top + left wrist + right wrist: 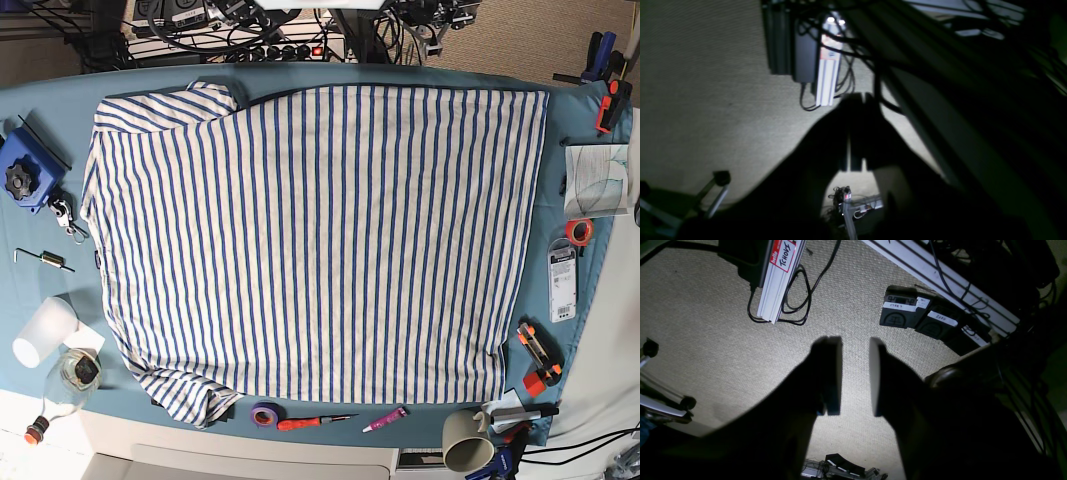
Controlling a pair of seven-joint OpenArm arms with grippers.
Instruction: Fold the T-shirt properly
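From my station I see both arms hanging low beside the bench, their wrist cameras looking at the carpet floor (706,340); in the base view neither arm appears. The left hand (857,133) is a dark shape pointing down, its two fingers pressed together with only a thin slit of light, so it is closed and grips nothing. The right hand (855,376) also points to the floor; its two fingers stand apart with bare carpet between them, so it is open and empty.

The T-shirt (320,240) lies flat on the blue bench (30,270) and covers most of it; one sleeve is folded at the far left corner and another is bunched at the near left corner.

Around the shirt lie small things: a blue block (25,170) and a plastic cup (42,330) on the left; a purple tape roll (264,413), a red screwdriver (310,422) and a mug (465,440) at the near edge; an orange tape roll (579,231) on the right. Below the right hand I see three black pedals (927,320) and loose cables (796,296) on the floor.
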